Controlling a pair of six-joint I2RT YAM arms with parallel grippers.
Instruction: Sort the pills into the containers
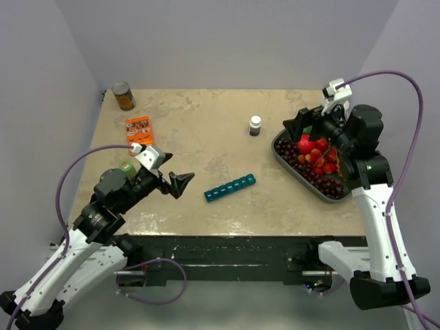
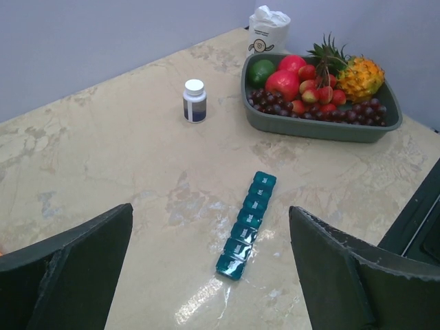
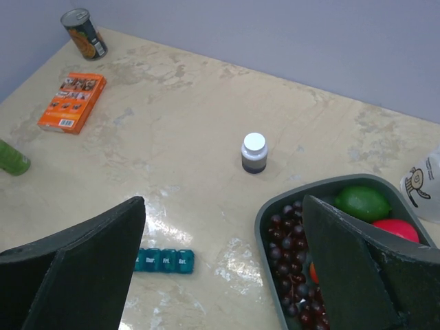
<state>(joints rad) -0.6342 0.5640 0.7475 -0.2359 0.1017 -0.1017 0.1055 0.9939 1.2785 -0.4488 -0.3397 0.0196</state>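
The teal-blue pill-organiser strip point(image 1: 230, 188) lies on the marble table near the front middle, all lids down. It also shows in the left wrist view point(image 2: 247, 224) and partly in the right wrist view point(image 3: 165, 260). No loose pills show. A small dark white-capped bottle point(image 1: 255, 125) stands behind it, also seen in the wrist views point(image 2: 194, 100) point(image 3: 254, 152). My left gripper point(image 1: 180, 184) is open and empty, hovering left of the strip, jaws wide point(image 2: 211, 210). My right gripper point(image 1: 309, 127) is open and empty above the fruit tray's left edge point(image 3: 223, 199).
A grey fruit tray point(image 1: 278, 155) with grapes, apples, a lime and a pineapple sits at the right point(image 2: 316, 127). A can point(image 1: 124, 96) stands at the back left, with an orange box point(image 1: 139, 129) and a green object point(image 1: 126, 165) on the left. A white packet point(image 2: 269, 31) stands behind the tray.
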